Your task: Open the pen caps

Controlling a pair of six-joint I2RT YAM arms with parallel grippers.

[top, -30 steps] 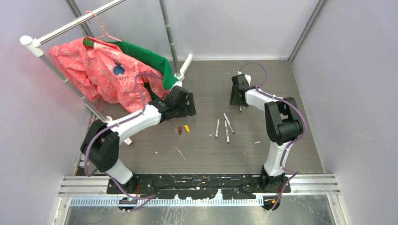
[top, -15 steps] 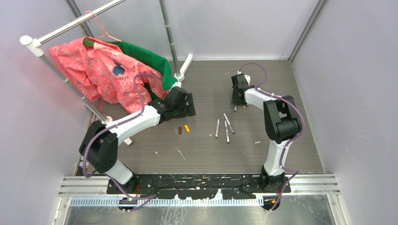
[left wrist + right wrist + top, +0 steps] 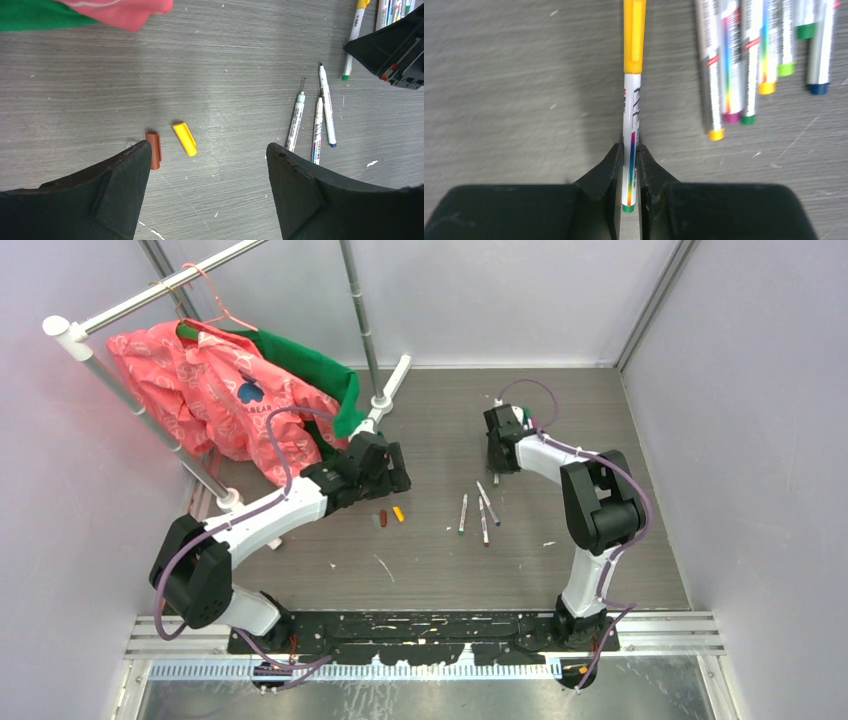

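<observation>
Right tool (image 3: pixel 629 152), clamped on a pen (image 3: pixel 631 115), has edged left; its orange cap (image 3: pixel 634 35) is still on, beyond the fingertips. Left tool (image 3: pixel 208 147) gapes empty over the surface (image 3: pixel 240 75), likely ready to pull.

Loose yellow cap (image 3: pixel 185 138) beside brown cap (image 3: pixel 154 148)

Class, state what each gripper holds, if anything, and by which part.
The right gripper pinches a pen by its white barrel near the tail, opposite its yellow cap. The left gripper holds nothing.
</observation>
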